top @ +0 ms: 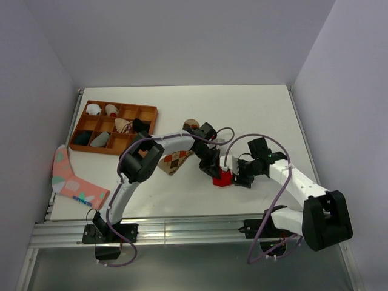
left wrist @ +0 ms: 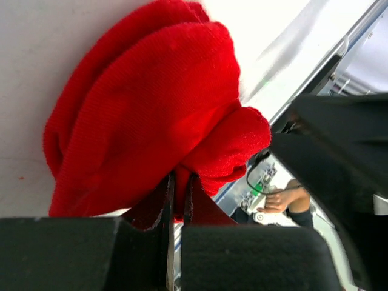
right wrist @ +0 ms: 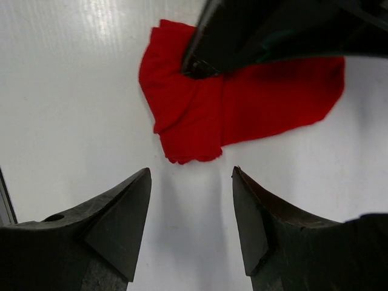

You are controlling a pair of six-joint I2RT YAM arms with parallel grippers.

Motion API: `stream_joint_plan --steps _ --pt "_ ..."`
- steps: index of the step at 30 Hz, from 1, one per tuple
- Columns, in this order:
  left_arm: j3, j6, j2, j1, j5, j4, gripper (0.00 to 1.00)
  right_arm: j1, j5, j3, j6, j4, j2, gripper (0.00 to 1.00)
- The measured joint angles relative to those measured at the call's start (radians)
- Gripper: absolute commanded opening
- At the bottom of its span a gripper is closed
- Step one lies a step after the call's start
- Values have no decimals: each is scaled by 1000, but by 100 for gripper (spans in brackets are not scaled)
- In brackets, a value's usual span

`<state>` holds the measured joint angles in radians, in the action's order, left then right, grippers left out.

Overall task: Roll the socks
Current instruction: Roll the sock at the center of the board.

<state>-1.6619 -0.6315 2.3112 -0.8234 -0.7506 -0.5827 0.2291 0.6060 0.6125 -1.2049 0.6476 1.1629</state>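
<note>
The bright red sock [top: 222, 177] lies bunched on the white table near the middle. It fills the left wrist view [left wrist: 145, 103] and shows at the top of the right wrist view [right wrist: 242, 106]. My left gripper [top: 213, 168] is shut on a fold of the red sock [left wrist: 179, 194]. My right gripper [top: 237, 176] is open and empty just right of the sock, its fingertips [right wrist: 140, 182] a short way from the fabric. The tan-brown argyle sock [top: 174, 160] lies flat to the left, partly under the left arm.
A wooden compartment tray [top: 77, 134] holding several rolled socks stands at the back left. A pink sock with teal and white markings [top: 74, 180] lies at the table's left edge. The toe end of the argyle sock shows behind the left arm.
</note>
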Motion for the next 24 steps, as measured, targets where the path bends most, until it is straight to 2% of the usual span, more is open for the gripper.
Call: stream_joint_plan --steps 7,24 --pt "-42 32 27 0 -25 -72 0 115 -49 -31 31 -54 -24 63" --pt "-85 72 66 5 -76 -157 0 238 -111 -46 68 -85 -55 61"
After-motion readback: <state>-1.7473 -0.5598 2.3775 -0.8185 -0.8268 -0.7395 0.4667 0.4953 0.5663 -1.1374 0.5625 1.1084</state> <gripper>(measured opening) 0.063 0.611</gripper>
